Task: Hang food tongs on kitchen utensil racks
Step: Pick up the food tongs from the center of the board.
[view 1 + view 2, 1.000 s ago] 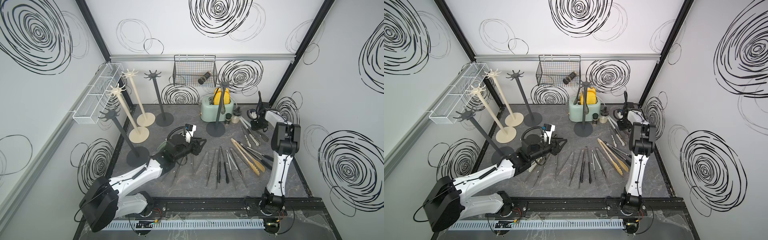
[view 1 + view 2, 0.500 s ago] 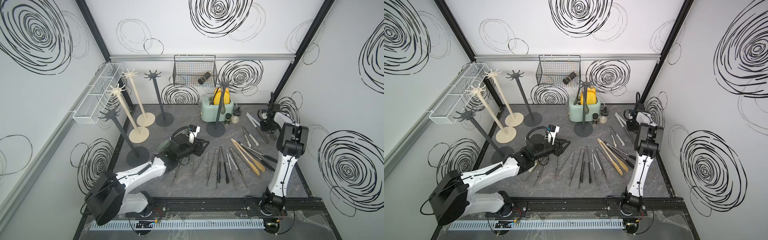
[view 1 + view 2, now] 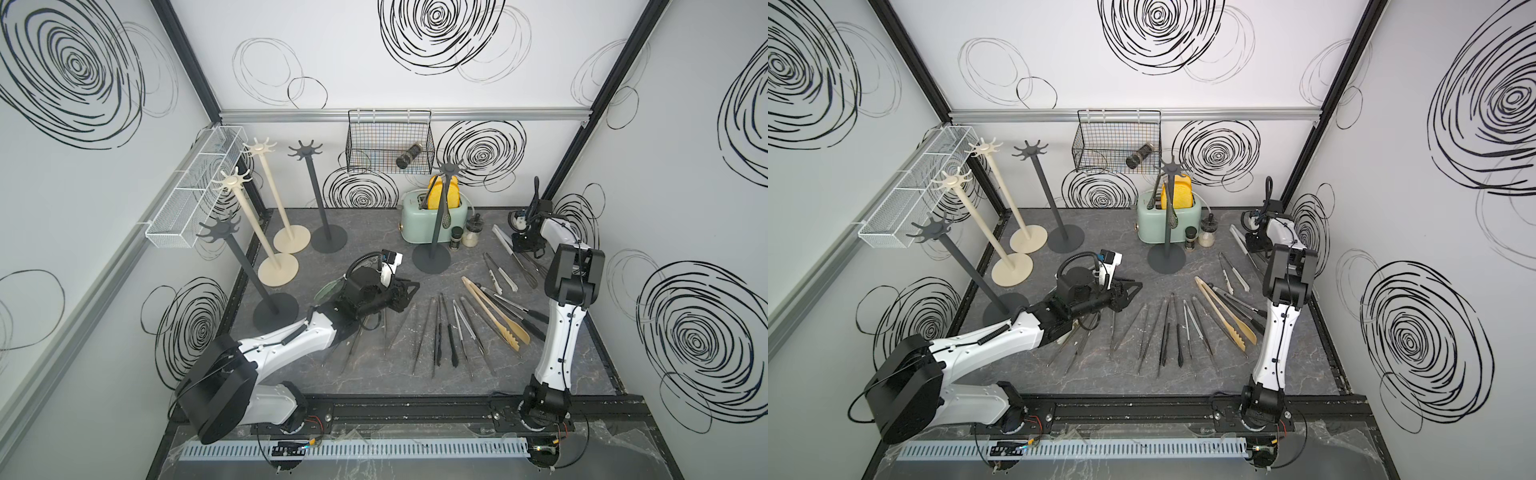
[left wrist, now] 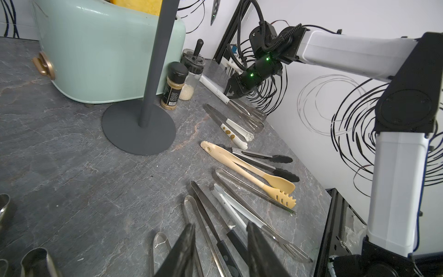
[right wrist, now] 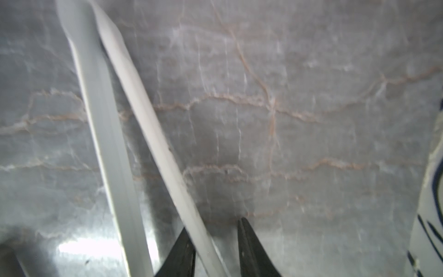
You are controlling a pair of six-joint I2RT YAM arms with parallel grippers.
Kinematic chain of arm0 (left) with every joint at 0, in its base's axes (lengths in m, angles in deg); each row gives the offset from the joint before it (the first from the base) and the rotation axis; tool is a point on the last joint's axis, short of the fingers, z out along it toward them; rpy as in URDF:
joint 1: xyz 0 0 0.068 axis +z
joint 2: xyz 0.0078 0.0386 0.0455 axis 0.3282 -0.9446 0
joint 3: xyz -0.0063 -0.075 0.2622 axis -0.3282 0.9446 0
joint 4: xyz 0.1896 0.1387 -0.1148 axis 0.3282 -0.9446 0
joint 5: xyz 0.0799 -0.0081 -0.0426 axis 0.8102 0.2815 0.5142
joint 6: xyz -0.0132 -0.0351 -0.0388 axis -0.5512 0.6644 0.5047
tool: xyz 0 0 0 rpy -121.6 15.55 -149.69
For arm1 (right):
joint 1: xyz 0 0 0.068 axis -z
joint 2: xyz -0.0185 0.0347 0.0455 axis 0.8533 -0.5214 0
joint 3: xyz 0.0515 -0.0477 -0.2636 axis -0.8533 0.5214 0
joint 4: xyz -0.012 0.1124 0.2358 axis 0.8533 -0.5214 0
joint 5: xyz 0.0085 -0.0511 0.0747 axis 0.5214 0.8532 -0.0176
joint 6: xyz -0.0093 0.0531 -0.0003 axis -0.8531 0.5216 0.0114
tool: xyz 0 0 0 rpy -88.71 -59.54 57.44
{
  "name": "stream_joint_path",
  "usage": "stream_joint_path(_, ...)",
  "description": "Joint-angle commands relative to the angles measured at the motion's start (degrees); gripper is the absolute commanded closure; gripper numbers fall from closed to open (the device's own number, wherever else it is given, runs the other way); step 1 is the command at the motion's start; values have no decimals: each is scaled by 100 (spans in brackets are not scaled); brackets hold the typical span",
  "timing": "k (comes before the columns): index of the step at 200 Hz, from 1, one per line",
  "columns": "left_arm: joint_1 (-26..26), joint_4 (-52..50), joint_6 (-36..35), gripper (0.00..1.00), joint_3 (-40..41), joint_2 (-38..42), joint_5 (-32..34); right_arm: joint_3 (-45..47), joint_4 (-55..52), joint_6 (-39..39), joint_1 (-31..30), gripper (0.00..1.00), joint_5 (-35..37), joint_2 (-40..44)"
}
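Several food tongs [image 3: 440,328] lie in a row on the grey table, with tan wooden tongs [image 3: 494,311] and cream-headed tongs [image 3: 500,276] to their right. My left gripper [image 3: 409,291] hovers open over the row's left end, with nothing between its fingers [image 4: 189,239]. Far back right, my right gripper [image 3: 524,245] points down at white-handled tongs [image 3: 505,243]. Its open jaws straddle one white arm [image 5: 153,134], which touches one finger. Kitchen utensil racks stand at the left, two cream [image 3: 259,147] and two dark grey [image 3: 305,149]. A third grey rack [image 3: 449,168] carries hanging tongs [image 3: 445,216].
A mint toaster [image 3: 432,216] and two spice jars [image 3: 457,241] stand behind the middle rack. A black wire basket [image 3: 388,145] hangs on the back wall and a white mesh basket [image 3: 195,191] on the left wall. The right wall is close to my right gripper.
My right gripper swung toward the back right corner, came down over the white-handled tongs and narrowed its jaws. The left gripper shifted slightly right and lower.
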Motion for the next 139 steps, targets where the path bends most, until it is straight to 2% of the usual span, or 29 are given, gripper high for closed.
stream_joint_path(1,-15,221,-19,61,-179,-42,14,-207,-460,3,-95,71,-306,-426)
stream_joint_path(85,-24,419,115,62,-82,-201,-136,-678,-447,166,-94,92,-144,-821)
stream_joint_path(118,-24,581,204,63,5,-214,-213,-649,-473,153,-23,100,121,-710)
stream_joint_path(139,-29,672,240,64,65,-192,-279,-547,-458,241,36,100,212,-463)
